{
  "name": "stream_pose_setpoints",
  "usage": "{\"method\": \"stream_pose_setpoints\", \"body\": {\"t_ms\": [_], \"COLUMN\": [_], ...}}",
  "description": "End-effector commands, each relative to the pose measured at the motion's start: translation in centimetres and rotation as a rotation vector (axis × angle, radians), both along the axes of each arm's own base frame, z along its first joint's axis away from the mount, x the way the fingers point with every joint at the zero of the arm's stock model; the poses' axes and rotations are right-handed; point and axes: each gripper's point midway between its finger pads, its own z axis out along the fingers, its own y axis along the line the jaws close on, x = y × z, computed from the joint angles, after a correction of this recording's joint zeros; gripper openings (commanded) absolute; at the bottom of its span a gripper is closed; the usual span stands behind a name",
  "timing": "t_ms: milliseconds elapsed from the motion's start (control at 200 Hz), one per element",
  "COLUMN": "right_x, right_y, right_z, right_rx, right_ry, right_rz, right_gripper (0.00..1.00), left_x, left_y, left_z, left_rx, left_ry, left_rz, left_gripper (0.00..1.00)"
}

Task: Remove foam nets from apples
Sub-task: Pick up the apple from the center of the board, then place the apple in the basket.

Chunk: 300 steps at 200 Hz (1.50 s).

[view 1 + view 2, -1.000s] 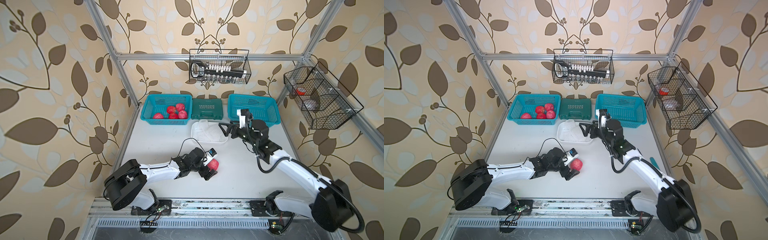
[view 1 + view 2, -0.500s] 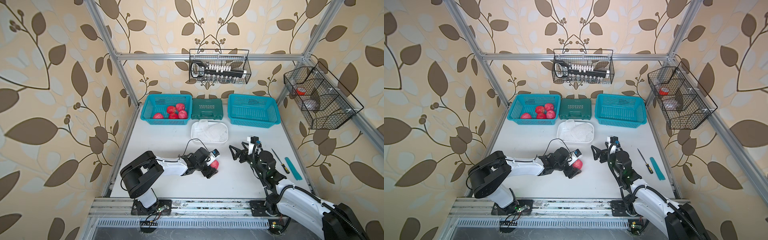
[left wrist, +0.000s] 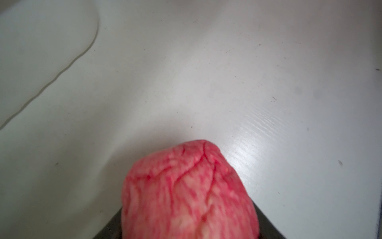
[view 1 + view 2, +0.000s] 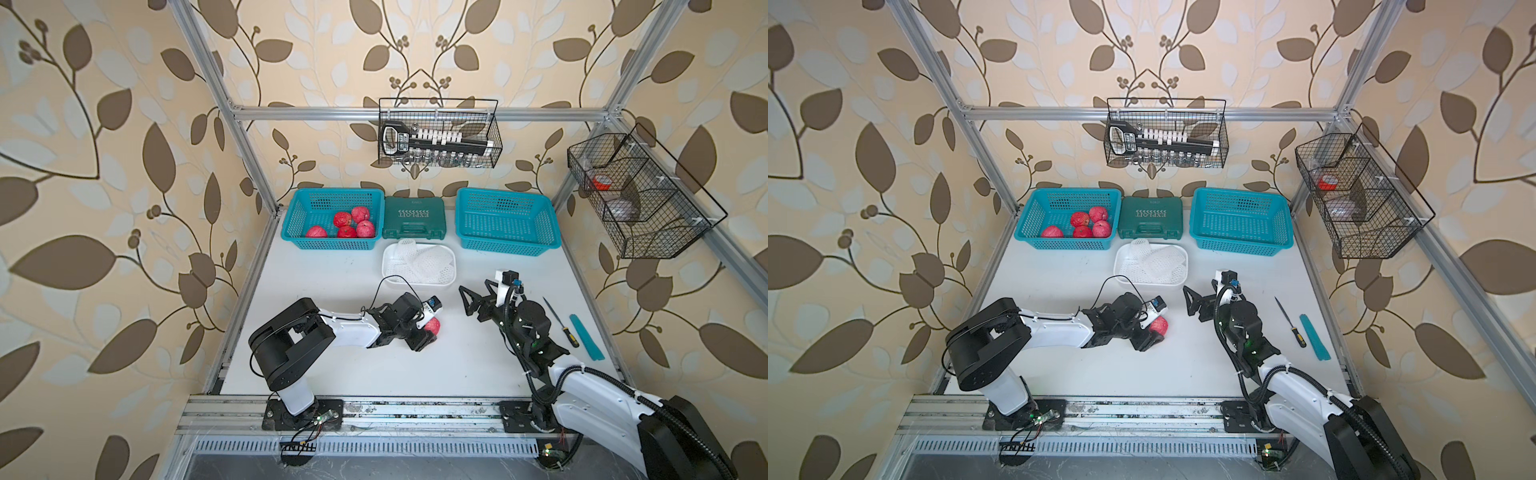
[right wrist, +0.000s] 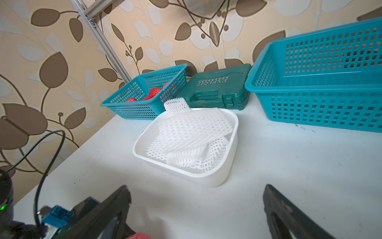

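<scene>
Your L claw [image 4: 428,329] is clamped on one bare apple [image 4: 433,326]. In the L wrist view the dark jaws press both its sides, and the red skin looks wrinkled w/ no mesh on it. That apple is near the white tub [image 4: 415,284], on the tub's robot side and about in line with the tub's middle. Can't tell if it touches the table [image 4: 332,365].

Your R claw [image 4: 476,291] is spread wide w/ nothing btwn the jaws. It's just off the tub's near R corner, facing the tub.

The foam nets [image 4: 424,261] lie heaped inside the tub, one poking over its far rim. Five more apples [image 4: 343,219], all bare, sit in the teal basket [image 4: 332,246] behind the tub, L side. The green case [image 4: 413,218] is directly behind the tub.
</scene>
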Motion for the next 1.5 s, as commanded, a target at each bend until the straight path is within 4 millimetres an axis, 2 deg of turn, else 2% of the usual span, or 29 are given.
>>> {"method": "stream_pose_setpoints", "body": {"t_ms": [0, 100, 125, 235, 395, 600, 685, 715, 845, 945, 1105, 1225, 1360, 1380, 1400, 1495], "right_x": [0.1, -0.5, -0.6, -1.1, -0.8, -0.5, -0.5, -0.6, -0.7, -0.9, -2.0, -2.5, -2.5, -2.5, -2.5, -2.7], "right_y": [-0.3, 0.1, 0.3, 0.9, 1.6, 2.1, 2.2, 2.2, 2.5, 2.7, 4.5, 5.4, 5.6, 5.6, 5.6, 5.6], "right_z": [0.7, 1.3, 1.5, 2.0, 1.5, 1.1, 1.2, 1.3, 1.3, 1.6, 2.3, 2.5, 2.5, 2.5, 2.6, 2.6], "right_rx": [0.013, 0.028, 0.033, 0.040, 0.026, 0.018, 0.019, 0.020, 0.022, 0.018, 0.002, -0.016, -0.023, -0.020, -0.017, -0.010], "right_ry": [-0.033, -0.071, -0.082, -0.112, -0.089, -0.059, -0.059, -0.061, -0.063, -0.076, -0.124, -0.143, -0.132, -0.132, -0.131, -0.133], "right_rz": [-0.023, 0.009, 0.019, 0.053, 0.066, 0.081, 0.085, 0.086, 0.097, 0.112, 0.208, 0.240, 0.242, 0.242, 0.243, 0.244], "right_gripper": [1.00, 0.99, 1.00, 1.00, 0.99, 0.99, 1.00, 0.99, 1.00, 0.99, 1.00, 1.00, 1.00, 1.00, 1.00, 1.00], "left_x": [0.4, 0.8, 1.0, 2.7, 8.5, 16.5, 19.8, 21.2, 26.4, 30.0, 34.2, 36.2, 38.1, 38.3, 39.0, 40.5], "left_y": [-0.5, 0.6, 0.9, 3.0, 8.4, 16.1, 20.0, 21.5, 27.6, 31.4, 33.8, 35.1, 36.5, 36.6, 36.7, 36.8], "left_z": [3.7, 7.0, 9.1, 13.6, 18.0, 20.8, 21.0, 19.9, 18.9, 17.8, 16.7, 15.2, 13.9, 13.0, 14.1, 12.9], "left_rx": [-0.055, -0.095, -0.124, -0.130, -0.119, -0.076, -0.074, -0.056, -0.042, -0.011, 0.024, 0.062, 0.070, 0.071, 0.054, 0.051], "left_ry": [-0.078, -0.172, -0.221, -0.339, -0.342, -0.365, -0.319, -0.280, -0.185, -0.138, -0.138, -0.115, -0.134, -0.121, -0.148, -0.145], "left_rz": [0.001, 0.032, 0.046, 0.114, 0.327, 0.601, 0.711, 0.757, 0.901, 0.979, 0.993, 0.997, 1.022, 1.022, 1.024, 1.027], "left_gripper": [0.52, 0.52, 0.51, 0.50, 0.49, 0.49, 0.49, 0.49, 0.49, 0.48, 0.49, 0.49, 0.49, 0.49, 0.49, 0.49]}}
